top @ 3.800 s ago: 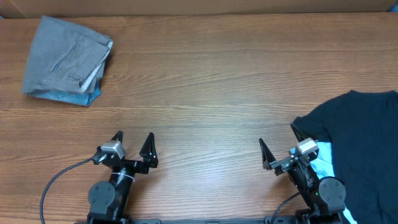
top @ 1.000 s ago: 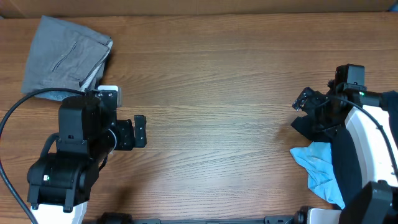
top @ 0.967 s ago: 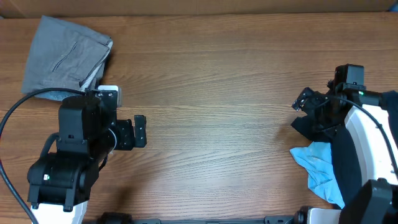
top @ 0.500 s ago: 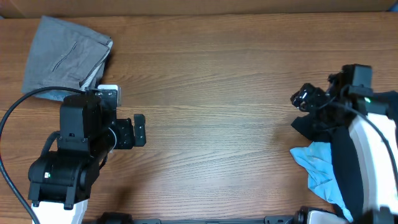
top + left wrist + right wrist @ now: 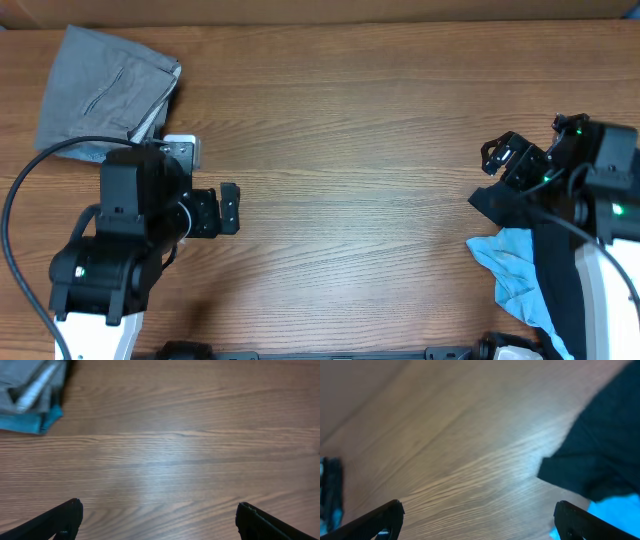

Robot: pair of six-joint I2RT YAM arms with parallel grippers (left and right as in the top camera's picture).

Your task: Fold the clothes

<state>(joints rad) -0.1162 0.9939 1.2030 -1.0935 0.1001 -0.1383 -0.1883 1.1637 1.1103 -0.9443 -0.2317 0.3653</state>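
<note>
A black T-shirt (image 5: 497,208) lies crumpled at the table's right edge, partly hidden under my right arm. A light blue T-shirt (image 5: 508,266) lies bunched beside it, toward the front. My right gripper (image 5: 503,157) hovers over the black shirt's left corner, open and empty. In the right wrist view the black shirt (image 5: 602,450) and the blue cloth (image 5: 616,509) lie to the right of the open gripper (image 5: 479,521). My left gripper (image 5: 226,208) is open and empty over bare wood at the left, as the left wrist view (image 5: 158,521) also shows.
A folded stack of grey garments (image 5: 104,92) with a blue edge lies at the back left corner; it also shows in the left wrist view (image 5: 27,395). The wooden table (image 5: 350,150) lies between the two arms.
Both arms have left their rest pose at the front edge. In the last second the right arm shifted to the right over the black shirt; the left arm barely moved.
</note>
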